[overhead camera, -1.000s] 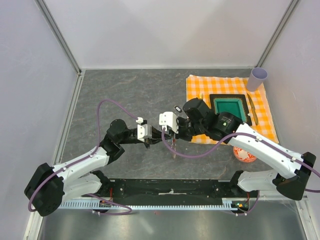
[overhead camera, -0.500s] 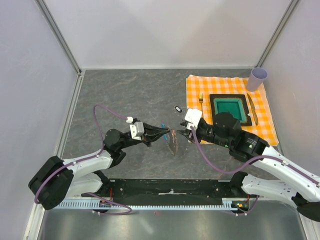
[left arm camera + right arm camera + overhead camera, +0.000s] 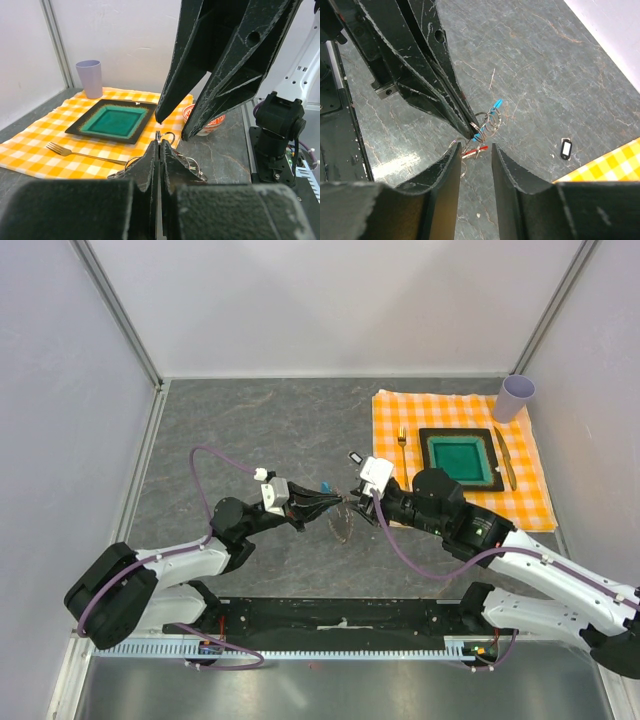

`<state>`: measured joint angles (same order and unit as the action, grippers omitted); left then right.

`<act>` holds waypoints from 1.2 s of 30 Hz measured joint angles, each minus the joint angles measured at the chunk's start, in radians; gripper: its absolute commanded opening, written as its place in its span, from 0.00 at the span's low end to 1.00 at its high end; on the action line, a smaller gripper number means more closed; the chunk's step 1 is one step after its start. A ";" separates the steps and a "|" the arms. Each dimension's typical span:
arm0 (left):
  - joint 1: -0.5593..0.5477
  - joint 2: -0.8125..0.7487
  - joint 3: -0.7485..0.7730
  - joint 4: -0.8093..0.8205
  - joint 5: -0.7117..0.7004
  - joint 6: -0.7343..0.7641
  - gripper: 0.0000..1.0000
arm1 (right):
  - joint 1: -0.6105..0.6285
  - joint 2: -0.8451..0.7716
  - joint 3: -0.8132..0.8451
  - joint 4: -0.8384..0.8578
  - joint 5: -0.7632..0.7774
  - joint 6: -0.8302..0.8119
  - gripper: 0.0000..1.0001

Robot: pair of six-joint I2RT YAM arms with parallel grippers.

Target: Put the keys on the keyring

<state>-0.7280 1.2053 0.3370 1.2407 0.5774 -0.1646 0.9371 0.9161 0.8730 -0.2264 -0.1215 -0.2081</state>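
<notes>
My left gripper point(image 3: 337, 502) is shut on the keyring point(image 3: 343, 521), a chain of silver rings with a bright blue piece point(image 3: 493, 105), and holds it well above the grey table. In the left wrist view the rings point(image 3: 169, 136) stick out past my closed fingertips. The key's red head point(image 3: 475, 152) hangs just under the rings; I cannot tell whether it is threaded on. My right gripper point(image 3: 476, 151) faces the left one, open, its fingers on either side of the key and touching nothing.
An orange checked cloth point(image 3: 400, 410) at the back right carries a green plate point(image 3: 460, 457), a fork point(image 3: 402, 445) and a knife point(image 3: 505, 470). A lilac cup point(image 3: 517, 397) stands at its corner. A black-and-white fob point(image 3: 354, 457) lies on the table. A red-and-white bowl point(image 3: 210, 126) sits beside the right arm.
My right gripper has opened, and its wrist has turned. The left gripper stays shut on the keyring and has barely moved.
</notes>
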 measured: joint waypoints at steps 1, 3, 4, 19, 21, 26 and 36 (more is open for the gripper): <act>0.000 0.000 0.000 0.002 0.000 -0.001 0.02 | 0.000 0.007 0.000 0.006 0.001 0.002 0.33; 0.000 0.000 0.000 0.005 0.000 -0.003 0.02 | 0.000 0.014 -0.003 0.017 0.005 0.003 0.32; 0.000 0.000 0.000 0.006 0.000 -0.003 0.02 | 0.001 0.015 -0.006 0.023 0.007 0.003 0.29; 0.000 0.000 0.000 0.011 0.000 -0.022 0.02 | 0.001 0.023 -0.016 0.035 0.022 0.008 0.19; 0.000 -0.001 0.000 0.011 0.000 -0.023 0.02 | 0.001 0.029 -0.016 0.035 0.022 0.008 0.18; 0.000 -0.004 0.000 0.012 -0.001 -0.027 0.02 | 0.001 0.033 -0.020 0.035 0.022 0.011 0.00; 0.000 -0.004 0.000 0.011 -0.030 -0.034 0.02 | 0.000 0.033 -0.022 0.035 0.014 0.022 0.00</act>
<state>-0.7280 1.2011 0.3370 1.2522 0.5472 -0.1986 0.9375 0.9493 0.8513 -0.1909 -0.1070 -0.1864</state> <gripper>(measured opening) 0.025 0.007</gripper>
